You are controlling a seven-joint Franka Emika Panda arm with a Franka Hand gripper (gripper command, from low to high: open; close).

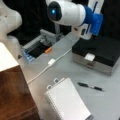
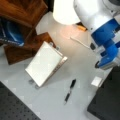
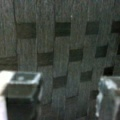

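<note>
Directly beneath the gripper (image 3: pixel 62 95) lies the black box's woven top (image 3: pixel 62 45). Its fingers (image 3: pixel 22 82) stand only slightly apart, empty. The pen (image 1: pixel 90 86) lies well apart on the table (image 1: pixel 107 102).

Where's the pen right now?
In both front views the pen lies flat on the table, between the notebook and the black box.

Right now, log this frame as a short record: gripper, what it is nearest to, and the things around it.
gripper: slightly open, holding nothing, over a dark woven surface in the wrist view
nearest: black box, with a small white piece at its edge
table: spiral notebook, black pen, white cable, orange marker, grey tray
side: wooden block, at a front view's left
</note>
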